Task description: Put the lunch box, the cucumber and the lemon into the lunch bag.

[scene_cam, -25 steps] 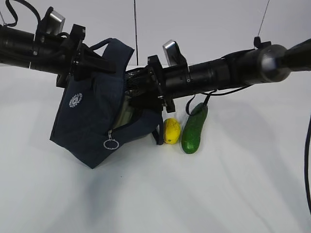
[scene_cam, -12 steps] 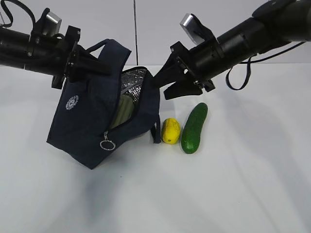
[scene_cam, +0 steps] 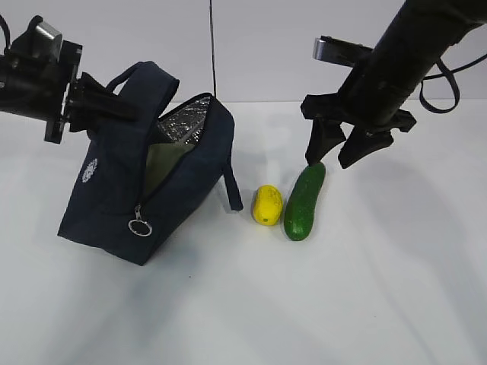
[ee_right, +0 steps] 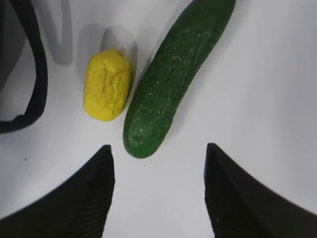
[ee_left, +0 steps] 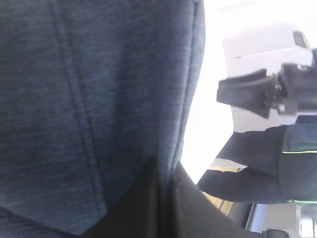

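cucumber (ee_right: 176, 79) and lemon (ee_right: 107, 85) lie just below the wide-apart right gripper (scene_cam: 337, 152); left gripper (scene_cam: 114, 109) pinches the lunch bag (scene_cam: 183, 179) fabric.

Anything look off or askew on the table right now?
The lunch bag sits tilted, propped on one bottom edge because the left gripper holds its fabric up. Its zipper is open, silver lining showing. The lemon and cucumber lie intact, nothing spilled.

Navy lunch bag (ee_left: 94, 99) fabric fills view, claw (ee_left: 166, 198) pinching it.
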You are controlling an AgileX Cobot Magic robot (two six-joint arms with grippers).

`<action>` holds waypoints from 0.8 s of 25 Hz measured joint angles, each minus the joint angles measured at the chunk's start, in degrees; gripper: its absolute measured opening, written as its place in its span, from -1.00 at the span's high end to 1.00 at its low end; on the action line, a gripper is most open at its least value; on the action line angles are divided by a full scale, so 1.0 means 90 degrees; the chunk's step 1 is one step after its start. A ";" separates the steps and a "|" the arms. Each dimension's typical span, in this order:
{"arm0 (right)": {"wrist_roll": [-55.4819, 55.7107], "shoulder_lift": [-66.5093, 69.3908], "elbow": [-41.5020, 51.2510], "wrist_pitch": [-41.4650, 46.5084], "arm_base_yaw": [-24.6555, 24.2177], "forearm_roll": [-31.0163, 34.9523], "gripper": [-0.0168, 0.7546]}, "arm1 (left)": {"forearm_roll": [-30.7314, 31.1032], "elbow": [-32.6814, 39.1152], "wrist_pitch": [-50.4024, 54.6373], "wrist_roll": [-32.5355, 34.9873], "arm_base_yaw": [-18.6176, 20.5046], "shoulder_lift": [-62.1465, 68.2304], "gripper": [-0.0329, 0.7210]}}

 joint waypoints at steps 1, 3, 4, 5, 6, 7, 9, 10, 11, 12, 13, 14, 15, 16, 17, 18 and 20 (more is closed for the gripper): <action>0.0326 0.0000 0.0000 -0.0034 0.0041 -0.0291 -0.19 | 0.0097 0.0000 0.0029 -0.0027 0.0058 0.0000 0.93; 0.0794 0.0000 0.0000 -0.0194 0.0070 -0.0652 -0.19 | 0.0259 0.0000 0.0087 -0.0068 0.0152 0.0000 0.93; 0.0936 0.0000 0.0000 -0.0272 0.0079 -0.0726 -0.19 | 0.0332 0.0000 0.0087 -0.0111 0.0166 0.0000 0.93; 0.1080 0.0000 0.0000 -0.0371 0.0079 -0.0794 -0.19 | 0.0387 0.0000 0.0087 -0.0133 0.0182 0.0000 0.93; 0.1219 0.0026 0.0000 -0.0471 0.0079 -0.0836 -0.19 | 0.0422 0.0000 0.0098 -0.0146 0.0182 0.0000 0.93; 0.1305 0.0061 0.0000 -0.0530 0.0079 -0.0848 -0.19 | 0.0449 0.0000 0.0098 -0.0156 0.0182 0.0000 0.93; 0.1430 0.0222 0.0000 -0.0687 0.0079 -0.0863 -0.19 | 0.0452 0.0000 0.0098 -0.0156 0.0182 0.0000 0.93; 0.1498 0.0308 0.0000 -0.0764 0.0079 -0.0863 -0.19 | 0.0463 0.0000 0.0098 -0.0159 0.0182 0.0000 0.93; 0.1621 0.0424 0.0000 -0.0838 0.0079 -0.0863 -0.21 | 0.0463 0.0000 0.0098 -0.0159 0.0182 0.0000 0.93; 0.1764 0.0549 0.0000 -0.0924 0.0079 -0.0863 -0.22 | 0.0463 0.0000 0.0098 -0.0170 0.0182 0.0000 0.93; 0.1923 0.0658 -0.0013 -0.1009 0.0079 -0.0877 -0.25 | 0.0463 0.0000 0.0098 -0.0170 0.0182 0.0000 0.93; 0.2050 0.0785 -0.0039 -0.1073 0.0079 -0.0877 -0.27 | 0.0463 0.0000 0.0098 -0.0170 0.0182 0.0000 0.93; 0.2172 0.0901 -0.0074 -0.1154 0.0079 -0.0877 -0.30 | 0.0467 0.0000 0.0098 -0.0170 0.0182 0.0000 0.93; 0.2220 0.1006 -0.0125 -0.1237 0.0079 -0.0877 -0.33 | 0.0467 0.0000 0.0098 -0.0170 0.0182 0.0000 0.93; 0.2272 0.1083 -0.0156 -0.1329 0.0083 -0.0889 -0.35 | 0.0467 0.0000 0.0098 -0.0173 0.0182 0.0000 0.93; 0.2337 0.1151 -0.0187 -0.1407 0.0094 -0.0889 -0.36 | 0.0467 0.0000 0.0098 -0.0173 0.0182 0.0000 0.93; 0.2415 0.1275 -0.0215 -0.1577 0.0094 -0.0889 -0.37 | 0.0478 0.0000 0.0098 -0.0173 0.0182 0.0000 0.93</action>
